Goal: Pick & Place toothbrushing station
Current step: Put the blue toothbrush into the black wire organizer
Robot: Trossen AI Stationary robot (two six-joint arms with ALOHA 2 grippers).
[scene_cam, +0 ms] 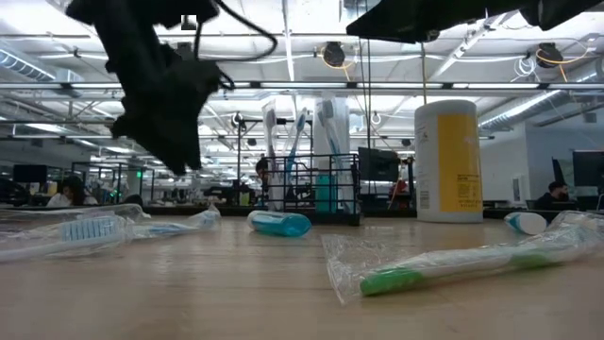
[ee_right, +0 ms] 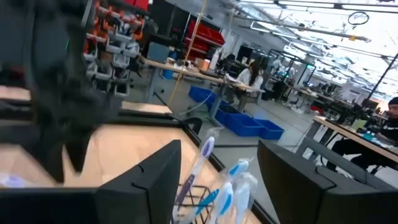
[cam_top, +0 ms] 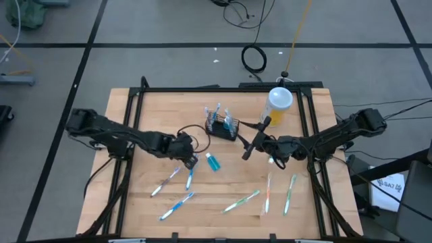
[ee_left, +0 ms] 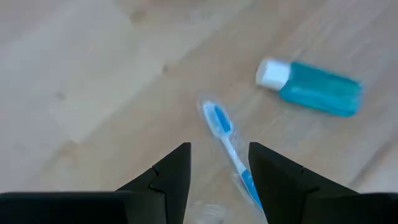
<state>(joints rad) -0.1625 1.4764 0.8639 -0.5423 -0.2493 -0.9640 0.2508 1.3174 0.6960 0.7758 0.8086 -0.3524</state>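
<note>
Left pincer (cam_top: 191, 160): fingers apart, empty, poised over a wrapped blue toothbrush (ee_left: 227, 140) on the surface (cam_top: 135, 135), near a teal bottle (cam_top: 213, 162). Right pincer (cam_top: 248, 150): fingers apart, empty, raised and aimed toward the caddy (cam_top: 221, 127). The caddy stands upright toward the far middle of the surface, brushes already in it, beside the yellow bottle (cam_top: 279, 105). Judged step: grasping the blue toothbrush. Centre the handle between the fingers, descend squarely, and close on the handle rather than loose wrapper; other toothbrushes (cam_top: 270, 194) lie farther off.
</note>
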